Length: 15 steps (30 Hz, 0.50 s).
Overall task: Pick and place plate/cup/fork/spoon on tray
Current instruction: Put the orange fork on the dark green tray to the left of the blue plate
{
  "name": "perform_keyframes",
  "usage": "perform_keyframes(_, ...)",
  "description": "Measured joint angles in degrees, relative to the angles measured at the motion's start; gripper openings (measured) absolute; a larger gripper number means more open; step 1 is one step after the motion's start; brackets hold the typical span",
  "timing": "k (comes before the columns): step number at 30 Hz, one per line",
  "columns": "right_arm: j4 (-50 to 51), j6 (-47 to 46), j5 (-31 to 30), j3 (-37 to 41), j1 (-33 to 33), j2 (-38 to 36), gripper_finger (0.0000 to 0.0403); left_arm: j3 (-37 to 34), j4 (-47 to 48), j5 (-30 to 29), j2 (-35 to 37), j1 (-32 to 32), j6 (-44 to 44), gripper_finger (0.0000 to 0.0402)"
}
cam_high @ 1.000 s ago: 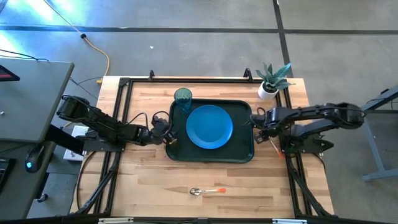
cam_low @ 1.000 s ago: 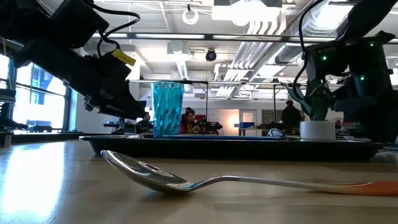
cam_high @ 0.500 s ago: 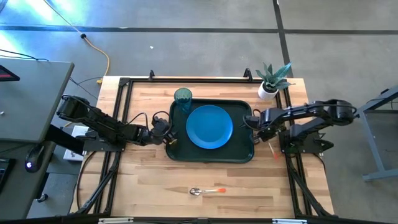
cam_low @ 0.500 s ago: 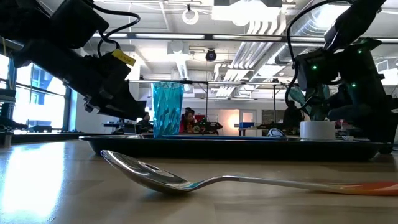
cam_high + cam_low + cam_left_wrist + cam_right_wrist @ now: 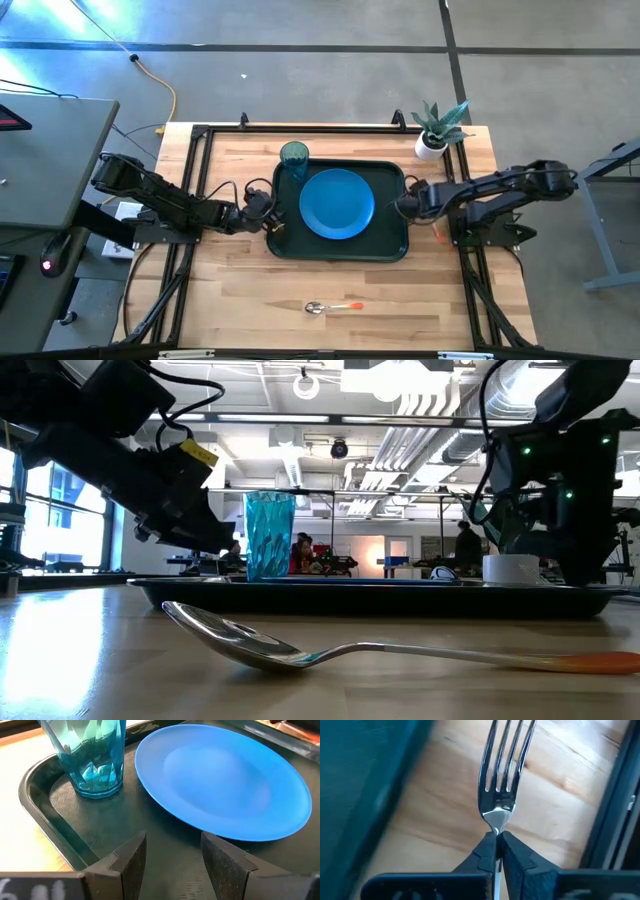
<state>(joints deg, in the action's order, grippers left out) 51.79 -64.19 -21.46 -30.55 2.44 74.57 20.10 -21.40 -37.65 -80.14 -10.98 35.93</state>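
The dark tray (image 5: 340,257) lies mid-table with the blue plate (image 5: 337,203) resting flat in it. The teal cup (image 5: 294,155) stands upright in the tray's far left corner. The spoon (image 5: 330,307) lies on the wood near the front edge, bowl to the left. My right gripper (image 5: 402,206) is beside the tray's right rim, shut on the fork (image 5: 502,770). My left gripper (image 5: 172,855) stands open over the tray's left part, with the cup (image 5: 92,755) and the plate (image 5: 225,775) ahead of it. My right gripper pinches the fork's thin neck (image 5: 495,824), just behind the base of the tines, between its two fingertips (image 5: 512,854). The fork runs along the fingers, its tines sticking out past them over the wood beside the tray. The gripper hides part of the handle. I cannot tell whether the fork is lifted.
A white pot with a green plant (image 5: 435,130) stands at the table's far right corner. A black frame rail (image 5: 615,795) runs close to the fork on the table's right side. Bare wood lies between the tray and the spoon.
My right gripper has moved a little toward the table's far edge along the tray's right rim and has shut on the fork.
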Motion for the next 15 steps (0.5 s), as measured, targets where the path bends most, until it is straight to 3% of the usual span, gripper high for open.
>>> perform_keyframes(6, -0.9, -3.2, -5.2, -0.1, -4.7, -3.3, 0.0002, 0.0, -1.8, 0.0, 0.0, -1.0, 0.0, 0.0180)
perform_keyframes(15, -3.7, -7.4, -18.5, -0.1, -9.8, -13.3, 0.0001, 0.0, -2.5, -2.3, 0.0, -2.9, -0.1, 0.0180)
